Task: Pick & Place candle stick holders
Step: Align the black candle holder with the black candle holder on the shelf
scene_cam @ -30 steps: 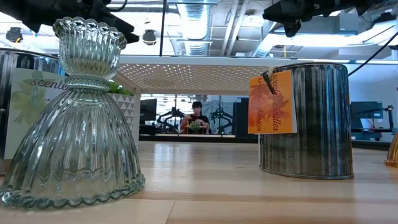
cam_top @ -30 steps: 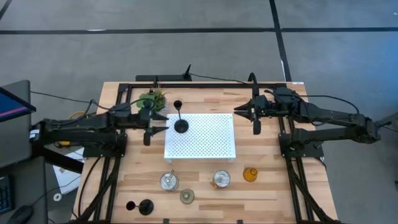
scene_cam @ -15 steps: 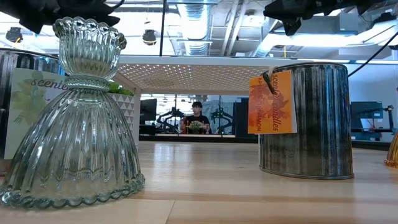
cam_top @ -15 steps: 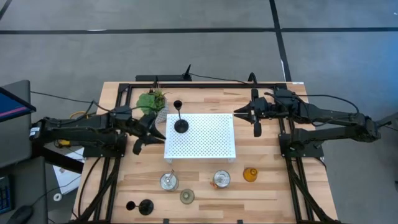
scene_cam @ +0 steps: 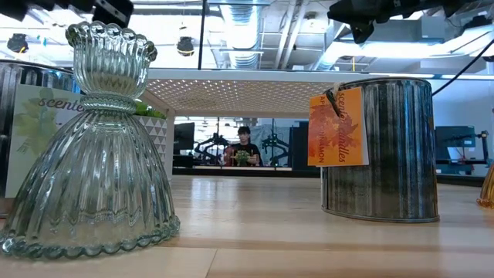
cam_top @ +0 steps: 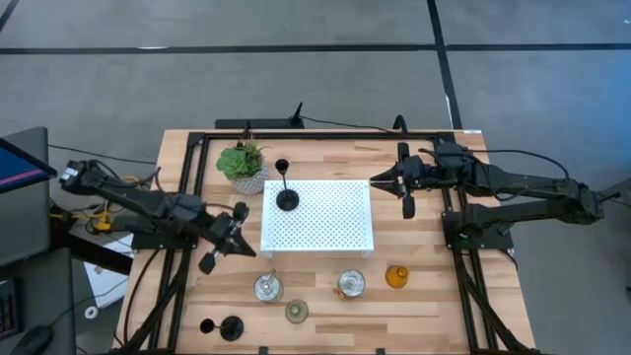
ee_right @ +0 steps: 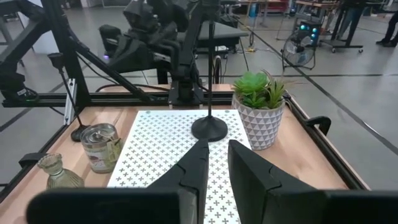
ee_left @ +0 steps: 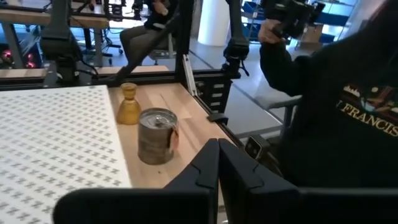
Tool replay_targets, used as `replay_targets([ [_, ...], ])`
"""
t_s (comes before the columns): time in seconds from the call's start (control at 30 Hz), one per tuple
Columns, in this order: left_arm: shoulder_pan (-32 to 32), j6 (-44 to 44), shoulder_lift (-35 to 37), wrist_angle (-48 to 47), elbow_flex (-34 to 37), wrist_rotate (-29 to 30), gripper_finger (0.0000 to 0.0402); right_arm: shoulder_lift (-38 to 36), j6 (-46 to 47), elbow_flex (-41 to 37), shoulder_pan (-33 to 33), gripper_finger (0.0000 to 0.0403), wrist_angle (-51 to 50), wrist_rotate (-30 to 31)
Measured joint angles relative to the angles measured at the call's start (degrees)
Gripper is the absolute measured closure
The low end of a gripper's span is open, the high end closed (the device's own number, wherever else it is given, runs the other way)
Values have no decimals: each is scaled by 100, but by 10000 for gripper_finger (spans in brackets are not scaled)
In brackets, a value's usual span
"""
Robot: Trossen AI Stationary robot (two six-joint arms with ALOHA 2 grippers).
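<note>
High view: my left end effector (cam_top: pixel 212 258) hangs empty, fingers together, left of the white perforated platform (cam_top: pixel 330 232), where one black holder (cam_top: pixel 286 197) stands. I judge the next pick needs the other black holder, at the front left of the table. Right end effector (cam_top: pixel 407 207) waits, fingers slightly apart.

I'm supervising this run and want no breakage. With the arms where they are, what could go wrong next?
1. The black thin-stemmed holder stands on the white platform near the potted plant; a sweeping arm could topple it.
2. The left gripper is shut beside the platform; the silvery candle tin and pale green holder nearby sit close together, so reaching one may knock the other.
</note>
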State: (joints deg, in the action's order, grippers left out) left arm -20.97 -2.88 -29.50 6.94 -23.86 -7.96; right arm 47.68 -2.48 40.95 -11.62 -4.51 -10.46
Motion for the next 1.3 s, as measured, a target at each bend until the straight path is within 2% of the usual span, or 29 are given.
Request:
replay_targets([
  [0.13, -637, 21, -35, 7, 0, 429, 397, 0, 163, 2, 0, 349, 0, 0],
  [0.33, -1624, 657, -37, -99, -2, 1146, 398, 43, 541, 2, 34, 349, 39, 3],
  [0.43, -2015, 946, 224, -673, -2, 1771, 398, 78, 558, 0, 113, 349, 58, 4],
  [0.53, -2273, 644, 556, -1356, 0, 2399, 398, 209, 660, 0, 243, 349, 106, 15],
  [0.63, -2501, 275, 790, -1654, 0, 2362, 398, 390, 707, 0, 380, 349, 329, 31],
  [0.8, -2960, 243, 846, -1660, 237, 2147, 398, 805, 706, 0, 527, 349, 623, 36],
  [1.0, -3371, 239, 835, -1052, 914, 2370, 398, 1230, 706, 0, 544, 349, 961, 48],
  [1.1, -3560, 209, 838, -832, 1170, 2382, 398, 1243, 704, 0, 538, 349, 1080, 48],
  [1.3, -4019, -64, 836, -502, 1476, 2025, 398, 1015, 702, 0, 540, 349, 1091, 48],
])
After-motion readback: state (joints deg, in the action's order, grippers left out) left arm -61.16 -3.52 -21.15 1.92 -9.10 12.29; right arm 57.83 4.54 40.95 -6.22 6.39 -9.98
